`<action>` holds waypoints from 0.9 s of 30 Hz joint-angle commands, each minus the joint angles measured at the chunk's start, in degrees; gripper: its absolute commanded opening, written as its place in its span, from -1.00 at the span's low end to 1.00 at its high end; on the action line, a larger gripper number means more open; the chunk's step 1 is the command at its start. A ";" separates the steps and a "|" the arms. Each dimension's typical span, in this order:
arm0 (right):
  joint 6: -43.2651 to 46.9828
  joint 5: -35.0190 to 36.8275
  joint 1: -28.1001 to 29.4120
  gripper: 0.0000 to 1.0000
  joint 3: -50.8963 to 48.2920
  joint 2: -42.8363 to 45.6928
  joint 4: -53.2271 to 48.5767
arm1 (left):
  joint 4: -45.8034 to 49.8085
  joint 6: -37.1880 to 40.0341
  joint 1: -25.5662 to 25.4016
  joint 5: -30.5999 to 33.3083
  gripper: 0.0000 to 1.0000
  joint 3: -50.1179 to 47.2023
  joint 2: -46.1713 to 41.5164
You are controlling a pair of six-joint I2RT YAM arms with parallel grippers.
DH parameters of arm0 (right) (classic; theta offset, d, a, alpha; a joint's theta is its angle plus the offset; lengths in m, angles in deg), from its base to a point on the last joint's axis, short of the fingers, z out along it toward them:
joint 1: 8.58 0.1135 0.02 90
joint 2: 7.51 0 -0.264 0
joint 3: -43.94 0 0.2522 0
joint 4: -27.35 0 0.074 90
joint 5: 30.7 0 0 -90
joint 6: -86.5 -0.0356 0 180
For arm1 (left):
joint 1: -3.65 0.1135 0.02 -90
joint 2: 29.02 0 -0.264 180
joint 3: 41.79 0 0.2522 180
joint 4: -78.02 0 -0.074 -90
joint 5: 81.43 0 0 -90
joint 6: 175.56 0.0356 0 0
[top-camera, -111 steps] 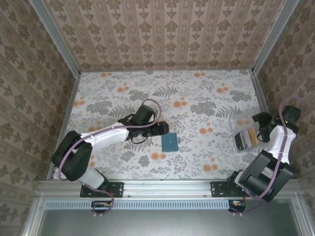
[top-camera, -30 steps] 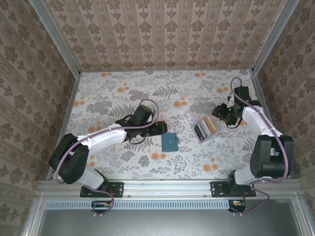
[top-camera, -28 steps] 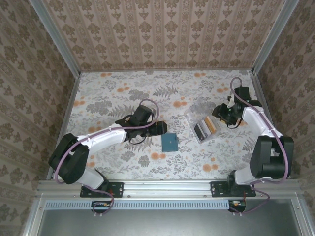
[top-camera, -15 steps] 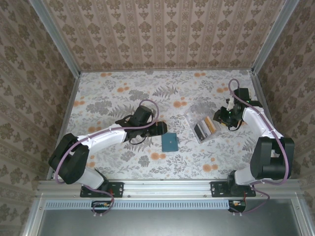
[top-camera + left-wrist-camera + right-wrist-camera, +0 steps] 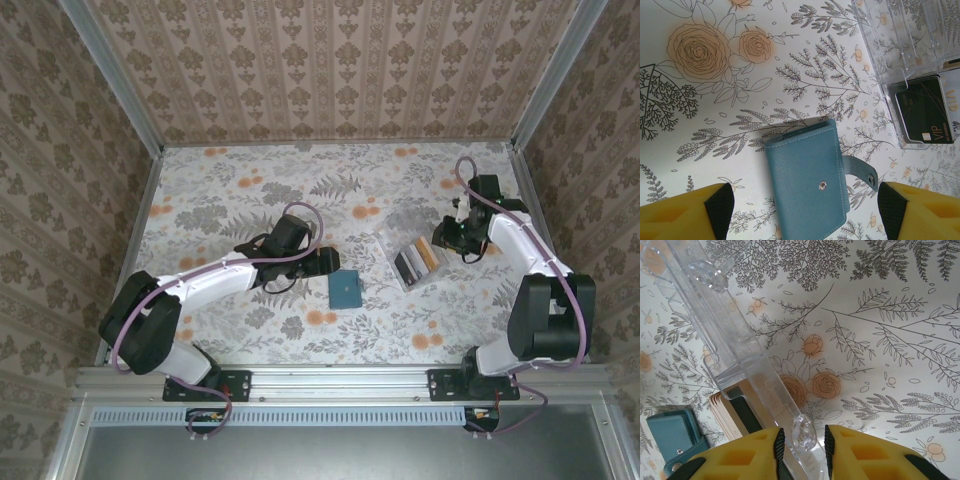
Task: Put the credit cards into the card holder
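Note:
The card holder (image 5: 347, 289) is a closed teal wallet with its snap strap hanging loose, flat on the floral table. My left gripper (image 5: 325, 262) hovers open just left of it; in the left wrist view its fingertips (image 5: 802, 207) stand wide on either side of the card holder (image 5: 810, 180). The credit cards (image 5: 420, 262), tan and dark ones, stand in a clear plastic box (image 5: 400, 250). My right gripper (image 5: 801, 440) is open and narrow around the box's clear knob (image 5: 802, 434), with small gaps on both sides. Tan cards (image 5: 727, 415) show through the box wall.
A dark card (image 5: 922, 115) lies at the box's near end in the left wrist view. The table's raised metal rim (image 5: 525, 190) runs close behind the right arm. Open tabletop lies to the far left and in front of the card holder.
The clear box with the cards has come from the right edge toward the centre. Over the last second the right jaws narrowed around its knob. The left arm stayed still.

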 commanded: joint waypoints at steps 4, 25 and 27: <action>1.21 1.89 1.40 -0.29 1.29 -0.32 -3.08 | -0.04 -0.49 0.17 -0.39 0.56 -0.05 0.12; 2.87 4.97 3.35 -0.65 3.62 -4.36 -4.10 | -0.23 -0.48 0.18 -0.61 0.56 0.47 0.55; 2.38 5.24 3.93 -0.68 4.19 -4.93 -3.50 | -0.05 -0.40 0.16 -0.58 0.56 0.58 0.66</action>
